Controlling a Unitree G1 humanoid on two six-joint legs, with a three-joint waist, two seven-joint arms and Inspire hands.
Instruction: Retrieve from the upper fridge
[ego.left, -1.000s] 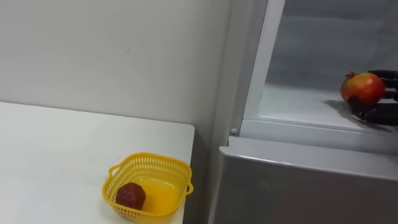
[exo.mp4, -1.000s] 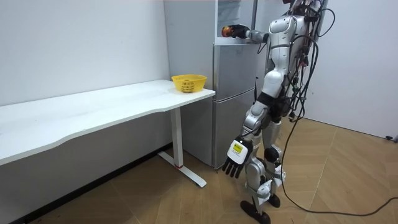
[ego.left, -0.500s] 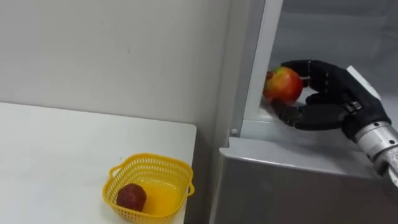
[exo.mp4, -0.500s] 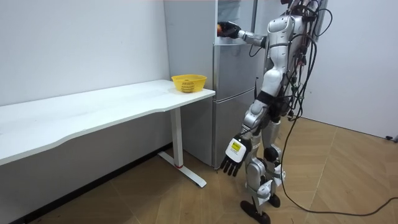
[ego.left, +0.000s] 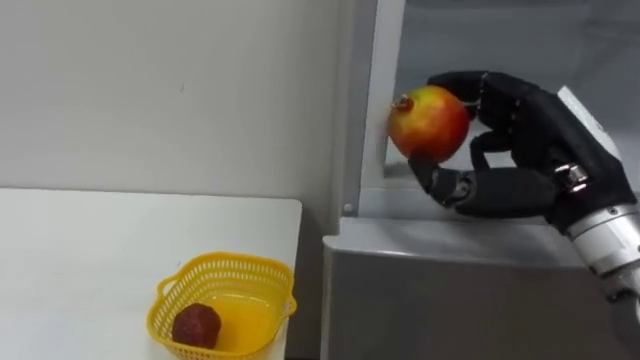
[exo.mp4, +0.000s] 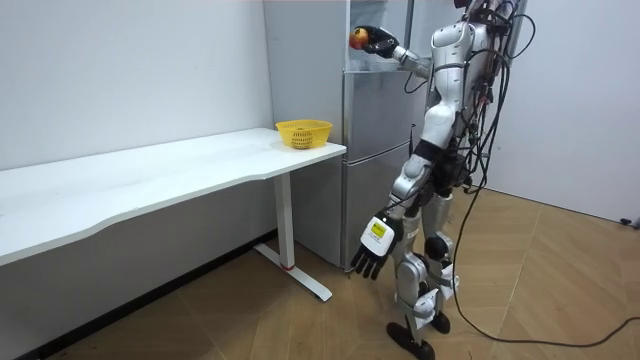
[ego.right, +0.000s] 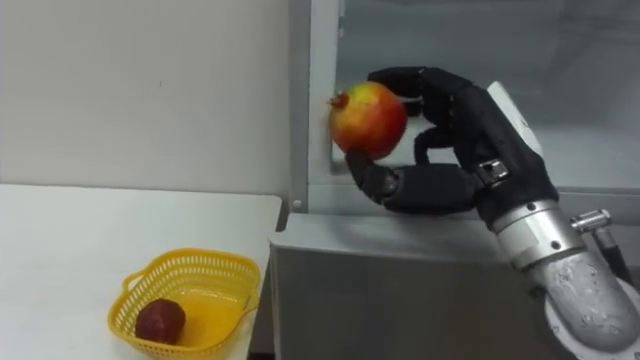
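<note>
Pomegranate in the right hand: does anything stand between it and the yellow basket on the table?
Nothing visible does. The pomegranate, gripped by the right hand, is by the fridge's left frame, up and right of the yellow basket, with open air between. A dark red fruit lies in the basket, leaving room beside it.

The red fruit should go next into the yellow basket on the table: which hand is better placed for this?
The right hand: its fingers are curled round the red fruit at the opening of the fridge, not far from the yellow basket. The left hand hangs open beside the leg.
</note>
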